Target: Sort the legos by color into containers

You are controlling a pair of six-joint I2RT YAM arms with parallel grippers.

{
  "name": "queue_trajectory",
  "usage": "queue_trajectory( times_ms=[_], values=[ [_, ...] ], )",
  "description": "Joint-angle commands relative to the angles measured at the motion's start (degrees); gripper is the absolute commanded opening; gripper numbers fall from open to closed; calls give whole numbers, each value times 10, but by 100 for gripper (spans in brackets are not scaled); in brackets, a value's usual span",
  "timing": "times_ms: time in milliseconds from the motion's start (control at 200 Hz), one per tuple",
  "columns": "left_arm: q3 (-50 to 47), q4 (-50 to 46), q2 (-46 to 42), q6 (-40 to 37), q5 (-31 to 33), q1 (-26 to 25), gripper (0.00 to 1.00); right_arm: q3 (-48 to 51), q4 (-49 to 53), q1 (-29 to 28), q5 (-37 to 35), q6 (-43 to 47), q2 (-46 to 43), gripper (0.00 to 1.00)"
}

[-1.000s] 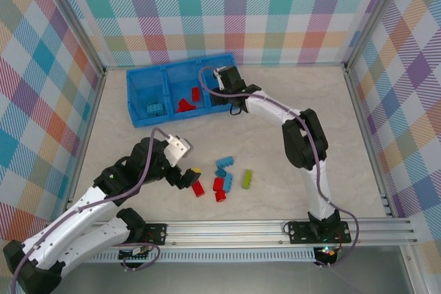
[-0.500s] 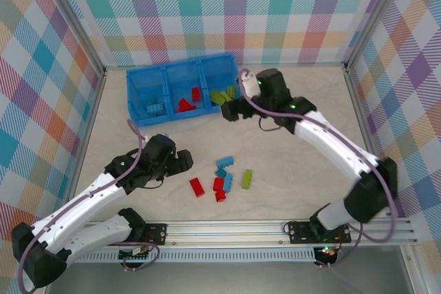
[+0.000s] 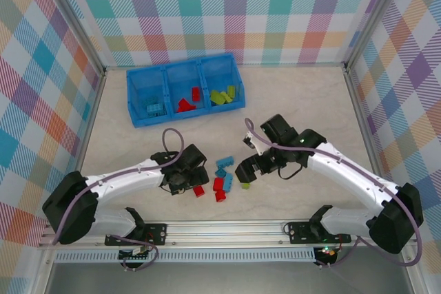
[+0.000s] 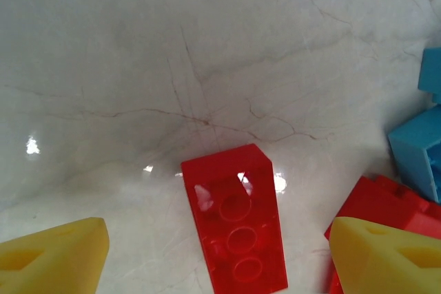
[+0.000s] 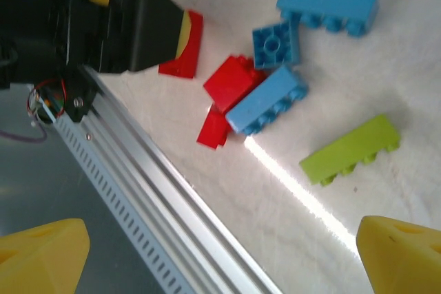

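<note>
A flat red brick (image 4: 238, 228) lies on the table between the yellow fingertips (image 4: 55, 253) of my open left gripper (image 4: 220, 263), untouched. From above, that left gripper (image 3: 193, 182) hovers over the same red brick (image 3: 198, 190). My right gripper (image 3: 246, 170) is open and empty above the lime green brick (image 3: 246, 180), seen at the wrist as the green brick (image 5: 351, 149). Loose light blue bricks (image 5: 267, 105) and red bricks (image 5: 231, 80) cluster beside it. The blue tray (image 3: 138, 118) holds blue bricks (image 3: 155, 108) left, red bricks (image 3: 186, 101) in the middle, green bricks (image 3: 222, 94) right.
The aluminium rail (image 5: 138, 191) runs along the table's near edge just below the loose pile (image 3: 222, 173). Checkered walls enclose the table on three sides. The two grippers sit close together, with the pile between them.
My right arm has swung from the tray's green compartment down to the loose pile. My left gripper has come down and settled over the flat red brick.
</note>
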State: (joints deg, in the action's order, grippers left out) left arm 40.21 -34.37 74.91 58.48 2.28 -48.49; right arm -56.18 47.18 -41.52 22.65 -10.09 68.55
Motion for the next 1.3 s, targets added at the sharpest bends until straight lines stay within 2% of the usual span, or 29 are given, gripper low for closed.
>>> queue_trajectory(
  times_ms=[0, 90, 245, 350, 495, 585, 675, 770, 860, 995, 1145, 1295],
  values=[
    [-1, 25, 27, 5, -4, -6, 79, 2, 30, -10, 10, -7, -12, 100],
    [-2, 46, 49, -2, -11, -6, 72, 0, 32, -11, 4, -7, -10, 100],
    [-5, 37, 60, -1, 0, -6, 49, -9, 32, -12, -6, -9, -10, 100],
    [0, 22, 35, -3, 20, -6, 35, -16, 27, -12, -16, -13, -9, 100],
    [52, -14, -3, -39, 83, -1, 27, -22, -3, -12, -29, -35, -16, 100],
    [101, -22, -11, -85, 143, 23, 26, -18, -39, -12, -46, -55, -31, 100],
    [154, 9, 6, -142, 194, 72, 26, -10, -82, -12, -69, -73, -48, 100],
    [221, 67, 57, -212, 231, 126, 26, -4, -116, -12, -92, -86, -63, 100],
    [308, 96, 142, -262, 264, 168, 26, -5, -129, -12, -114, -91, -69, 100],
    [444, 121, 279, -307, 261, 220, 26, -8, -124, -12, -120, -95, -78, 100],
    [581, 96, 408, -308, 255, 268, 29, -2, -113, -12, -125, -106, -100, 100],
    [648, 87, 443, -321, 213, 290, 48, 1, -98, -12, -138, -109, -121, 100]
  ],
)
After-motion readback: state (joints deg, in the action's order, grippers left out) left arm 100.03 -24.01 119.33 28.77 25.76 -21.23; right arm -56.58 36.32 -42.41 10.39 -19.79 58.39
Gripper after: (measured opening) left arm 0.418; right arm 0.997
